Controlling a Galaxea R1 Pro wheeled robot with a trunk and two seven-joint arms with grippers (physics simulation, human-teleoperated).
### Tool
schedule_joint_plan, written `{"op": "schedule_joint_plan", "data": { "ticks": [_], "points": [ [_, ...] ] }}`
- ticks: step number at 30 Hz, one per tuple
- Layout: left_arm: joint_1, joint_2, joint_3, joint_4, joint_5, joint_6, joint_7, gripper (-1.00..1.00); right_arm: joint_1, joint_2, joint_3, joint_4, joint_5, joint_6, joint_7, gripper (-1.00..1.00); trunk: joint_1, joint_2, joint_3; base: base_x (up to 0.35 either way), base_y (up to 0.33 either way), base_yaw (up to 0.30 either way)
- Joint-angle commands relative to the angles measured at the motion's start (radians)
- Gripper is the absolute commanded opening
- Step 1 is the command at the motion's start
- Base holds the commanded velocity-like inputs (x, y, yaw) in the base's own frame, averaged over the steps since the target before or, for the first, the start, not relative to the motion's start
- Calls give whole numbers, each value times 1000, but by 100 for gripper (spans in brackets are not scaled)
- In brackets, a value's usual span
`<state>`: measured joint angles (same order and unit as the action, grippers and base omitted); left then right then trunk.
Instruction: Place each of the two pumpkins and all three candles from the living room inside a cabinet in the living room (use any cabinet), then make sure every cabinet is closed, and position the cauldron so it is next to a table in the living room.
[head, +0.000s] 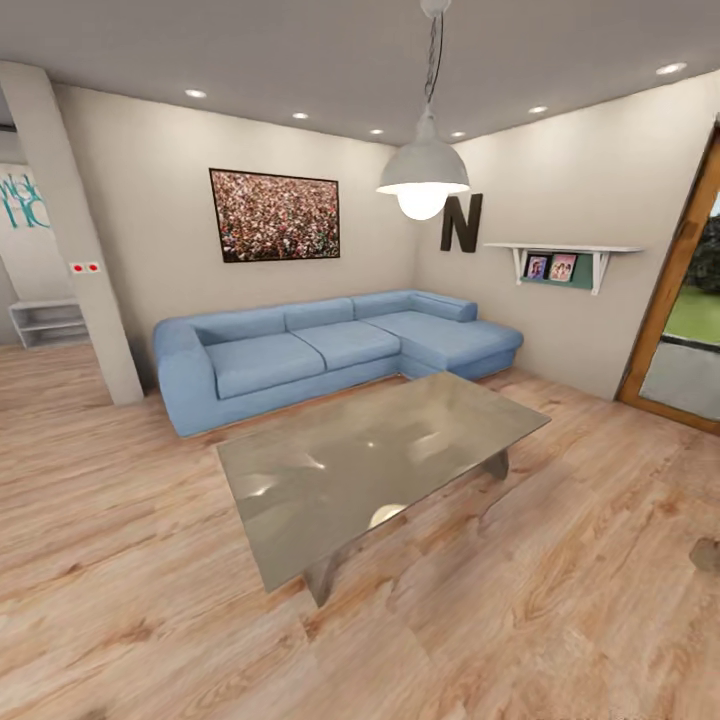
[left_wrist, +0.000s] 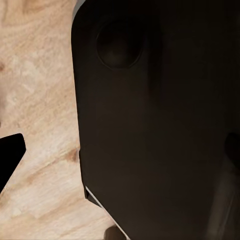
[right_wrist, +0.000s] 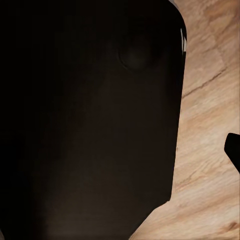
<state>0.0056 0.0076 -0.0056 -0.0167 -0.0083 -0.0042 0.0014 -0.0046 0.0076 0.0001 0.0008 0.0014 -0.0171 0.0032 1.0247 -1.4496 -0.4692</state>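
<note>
Head view: low rectangular coffee table with grey glassy top (head: 380, 470) on wood-plank floor (head: 120, 560), blue corner sofa (head: 320, 350) beyond it. Left wrist view: dark robot panel (left_wrist: 155, 125) over floor; grip state cannot be told. Right wrist view: same, dark panel (right_wrist: 90, 120); grip undeterminable.

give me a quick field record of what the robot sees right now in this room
room: living room, light wood plank floor
table: low rectangular coffee table with grey glassy top, bare
seating: blue L-shaped sofa behind the table
lighting: white dome pendant lamp, lit
wall items: dark-framed picture, black letter N, white shelf
wrist views: dark robot body over floor
</note>
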Motion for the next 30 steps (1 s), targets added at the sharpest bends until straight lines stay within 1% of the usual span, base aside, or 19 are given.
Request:
{"op": "schedule_joint_plan", "data": {
  "ticks": [1, 6, 11, 30],
  "points": [
    [1, 0, -1, -2, -1, 0, 0, 100, -1, 0, 0, 0, 0, -2, 0, 100, 0, 0, -1, 188, 108, -290],
    [1, 0, -1, -2, -1, 0, 0, 100, -1, 0, 0, 0, 0, -5, 0, 100, 0, 0, -1, 219, 148, -290],
    [1, 0, -1, -2, -1, 0, 0, 100, -1, 0, 0, 1, 0, -25, 0, 100, 0, 0, -1, 172, 153, -291],
    [1, 0, -1, -2, -1, 0, 0, 100, -1, 0, -2, 1, 0, -30, 1, 100, 0, 0, -1, 10, 10, -290]
  ]
}}
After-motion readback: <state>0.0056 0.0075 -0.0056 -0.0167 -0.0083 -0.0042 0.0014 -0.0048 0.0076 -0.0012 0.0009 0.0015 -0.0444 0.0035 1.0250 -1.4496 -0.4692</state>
